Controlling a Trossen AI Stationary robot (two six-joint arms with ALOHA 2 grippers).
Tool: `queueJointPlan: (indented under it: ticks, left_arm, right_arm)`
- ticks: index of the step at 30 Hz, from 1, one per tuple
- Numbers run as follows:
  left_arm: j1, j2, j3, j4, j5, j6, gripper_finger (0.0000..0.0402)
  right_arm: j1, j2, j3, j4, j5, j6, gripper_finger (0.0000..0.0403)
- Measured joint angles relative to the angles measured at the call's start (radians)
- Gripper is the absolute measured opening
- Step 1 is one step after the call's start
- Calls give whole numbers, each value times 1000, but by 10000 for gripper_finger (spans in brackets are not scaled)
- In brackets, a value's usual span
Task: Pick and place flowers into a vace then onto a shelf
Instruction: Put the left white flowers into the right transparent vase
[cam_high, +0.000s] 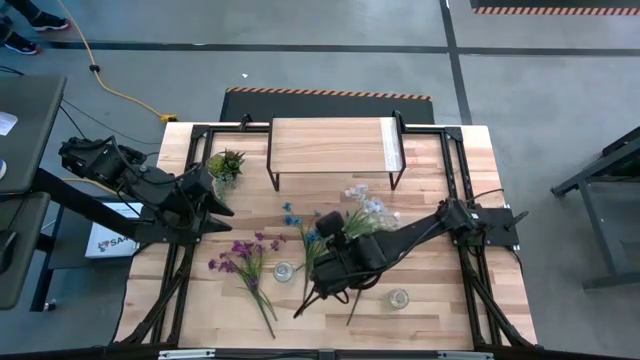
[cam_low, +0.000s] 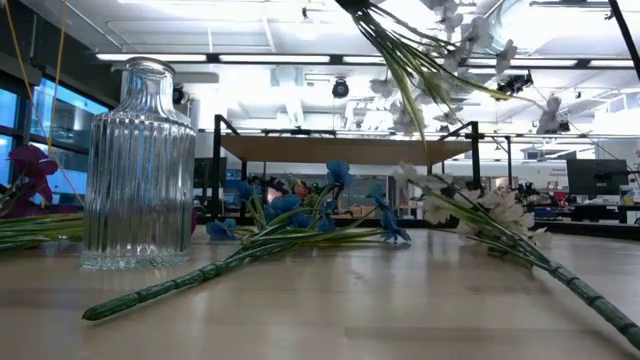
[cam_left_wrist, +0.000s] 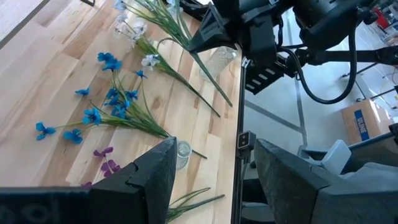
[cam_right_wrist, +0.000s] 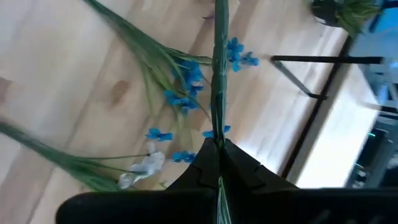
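- Right gripper (cam_right_wrist: 217, 146) clenched on thin green stem of white spray (cam_high: 366, 212), lifted above tabletop (cam_high: 440, 310).
- Left gripper (cam_high: 222, 205) parted, empty, hovering near spiky potted plant (cam_high: 226, 163).
- Blue spray (cam_left_wrist: 102, 109) and purple spray (cam_high: 245, 255) lying flat on pale wood planks.
- Ribbed clear glass vase (cam_low: 138, 165) upright, without stems inside.
- Second glass (cam_high: 398, 298) near front edge.
- Shelf (cam_high: 333, 146), light plank top on thin black legs, at back of table.
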Motion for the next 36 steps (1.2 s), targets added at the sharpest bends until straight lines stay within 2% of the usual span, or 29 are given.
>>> queueJointPlan:
  ticks: [4,10,14,19,23,27,33,36]
  left_arm:
    - [0,0,0,14,0,0,248]
    - [0,0,0,37,0,1,248]
    - [0,0,0,39,0,2,248]
    - [0,0,0,39,1,1,248]
    - [0,0,0,39,1,1,248]
    - [0,0,0,39,1,1,248]
    - [0,0,0,39,5,0,248]
    - [0,0,0,39,13,0,248]
  right_arm:
    - [5,-3,0,0,105,1,0]
    - [5,-3,-3,0,41,24,0]
    - [5,-4,-3,0,183,19,0]
    - [6,-6,-2,0,238,-23,0]
    - [7,-19,-1,0,183,19,0]
    - [6,-33,0,0,75,75,0]
    - [7,-33,-5,1,16,140,0]
    - [4,-36,-59,-1,8,161,0]
